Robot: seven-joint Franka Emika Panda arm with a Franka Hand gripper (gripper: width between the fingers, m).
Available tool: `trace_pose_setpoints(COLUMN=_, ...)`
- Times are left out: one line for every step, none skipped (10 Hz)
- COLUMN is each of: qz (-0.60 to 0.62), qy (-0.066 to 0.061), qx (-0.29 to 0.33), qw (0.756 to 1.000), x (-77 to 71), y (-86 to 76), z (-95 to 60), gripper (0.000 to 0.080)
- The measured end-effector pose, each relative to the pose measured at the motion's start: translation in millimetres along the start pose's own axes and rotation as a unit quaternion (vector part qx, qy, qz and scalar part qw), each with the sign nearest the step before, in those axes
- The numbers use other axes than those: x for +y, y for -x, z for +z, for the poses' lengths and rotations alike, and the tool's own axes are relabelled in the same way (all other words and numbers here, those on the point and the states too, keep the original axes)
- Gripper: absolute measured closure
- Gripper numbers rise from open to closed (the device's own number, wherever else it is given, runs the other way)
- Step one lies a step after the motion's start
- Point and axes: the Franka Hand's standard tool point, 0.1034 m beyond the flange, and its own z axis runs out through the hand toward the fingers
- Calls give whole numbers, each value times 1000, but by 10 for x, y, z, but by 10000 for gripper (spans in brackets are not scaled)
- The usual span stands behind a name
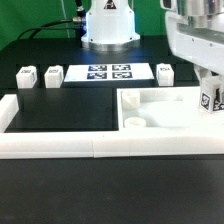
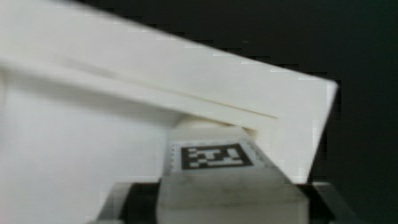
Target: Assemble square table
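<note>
The square table's slab (image 1: 160, 108) lies at the exterior view's right, inside the border rail, with a round hole (image 1: 131, 123) near its front corner. My gripper (image 1: 207, 88) hangs over the slab's right edge, shut on a white leg block (image 1: 211, 98) with a tag. In the wrist view the gripper (image 2: 228, 200) clamps that leg block (image 2: 217, 158) between dark fingers (image 2: 139, 200), just off the slab's corner (image 2: 125, 110). Three other leg blocks stand at the back: two at the left (image 1: 25, 77) (image 1: 52, 75) and one at the right (image 1: 166, 71).
The marker board (image 1: 105, 72) lies at the back middle, in front of the robot base (image 1: 108, 25). The long white border rail (image 1: 60, 147) runs along the front and up the left side (image 1: 8, 112). The table surface is black.
</note>
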Motion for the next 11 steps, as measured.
trace_pose_setpoints(qz=52, qy=-2, qx=-9, qw=999, x=-4, y=2, z=-1, gripper=505)
trace_pose_setpoints(qz=96, qy=-2, qx=-11, qw=995, x=-6, y=11, z=-1, gripper=505)
trace_pose_setpoints(qz=138, qy=-1, qx=-11, qw=990, x=-5, y=31, z=3, gripper=505)
trace_pose_setpoints(qz=167, qy=-1, qx=-11, qw=986, x=-3, y=26, z=4, gripper=505)
trace_pose_setpoints(qz=184, qy=1, qx=-10, qw=983, x=6, y=30, z=6, gripper=505)
trace_pose_setpoints(qz=200, qy=3, qx=-8, qw=980, x=13, y=25, z=6, gripper=505)
trace_pose_setpoints(qz=198, qy=3, qx=-7, qw=980, x=12, y=21, z=6, gripper=505)
trace_pose_setpoints(qz=196, qy=3, qx=-7, qw=981, x=15, y=23, z=10, gripper=505)
trace_pose_setpoints(qz=196, qy=3, qx=-7, qw=981, x=15, y=25, z=10, gripper=325)
trace_pose_setpoints(qz=194, qy=3, qx=-7, qw=981, x=16, y=26, z=11, gripper=204)
trace_pose_setpoints(qz=194, qy=3, qx=-7, qw=981, x=16, y=28, z=11, gripper=204)
